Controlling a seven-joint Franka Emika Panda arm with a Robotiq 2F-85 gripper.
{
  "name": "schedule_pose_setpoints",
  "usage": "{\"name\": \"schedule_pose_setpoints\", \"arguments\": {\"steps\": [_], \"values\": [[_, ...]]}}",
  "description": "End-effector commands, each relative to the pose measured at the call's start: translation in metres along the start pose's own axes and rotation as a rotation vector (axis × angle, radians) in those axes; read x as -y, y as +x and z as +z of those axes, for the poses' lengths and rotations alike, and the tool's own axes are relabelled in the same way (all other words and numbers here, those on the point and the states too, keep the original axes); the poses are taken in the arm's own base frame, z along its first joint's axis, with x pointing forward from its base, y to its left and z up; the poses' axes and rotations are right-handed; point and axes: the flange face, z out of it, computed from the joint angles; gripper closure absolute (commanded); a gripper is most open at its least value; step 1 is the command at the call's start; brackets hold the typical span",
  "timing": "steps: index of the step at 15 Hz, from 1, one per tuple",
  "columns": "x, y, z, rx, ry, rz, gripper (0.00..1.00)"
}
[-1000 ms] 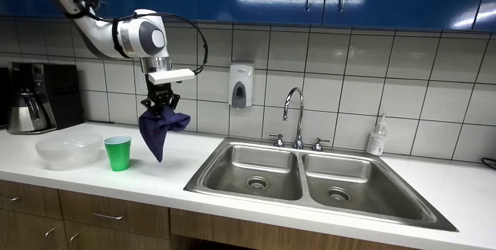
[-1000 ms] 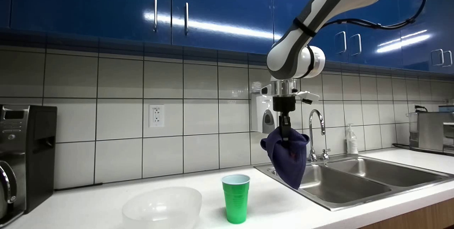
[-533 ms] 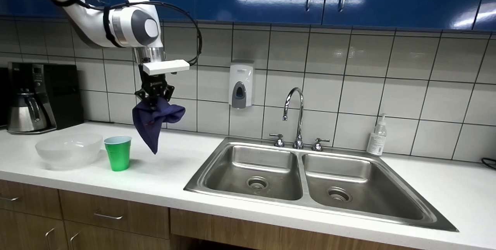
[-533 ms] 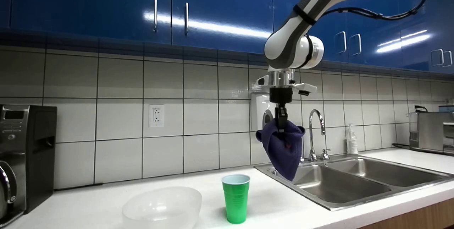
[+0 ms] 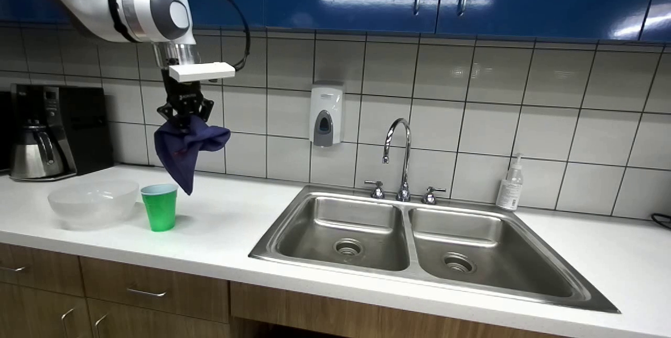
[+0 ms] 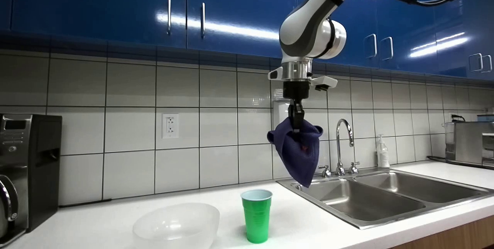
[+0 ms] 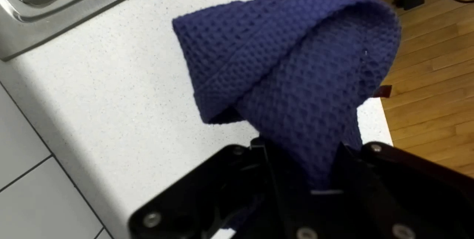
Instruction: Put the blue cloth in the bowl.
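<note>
On counter (image 5: pixel 230 220), bowl (image 5: pixel 94 206), cup (image 5: pixel 160 209), cloth (image 6: pixel 297 152) aloft

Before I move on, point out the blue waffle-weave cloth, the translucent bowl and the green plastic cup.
Blue waffle-weave cloth (image 7: pixel 303 72): wrist view, on its folded middle.
Translucent bowl (image 5: pixel 94 212): in an exterior view, on its outer wall.
Green plastic cup (image 6: pixel 257 218): in an exterior view, on its side wall.

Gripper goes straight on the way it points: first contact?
Pointing down, the gripper would likely meet the white countertop, its held blue cloth touching first; the green cup looks just off that line, though depth is unclear.
</note>
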Motion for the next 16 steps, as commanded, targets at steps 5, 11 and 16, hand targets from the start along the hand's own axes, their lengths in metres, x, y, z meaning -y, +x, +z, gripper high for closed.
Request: {"name": "schedule_pose_setpoints", "arguments": {"steps": [5, 11, 16], "values": [[0.026, 0.051, -0.025, -0.006, 0.039, -0.115, 0.96], [0.043, 0.098, -0.024, -0.056, 0.095, -0.164, 0.96], [0.057, 0.14, -0.024, -0.099, 0.135, -0.199, 0.96]]}}
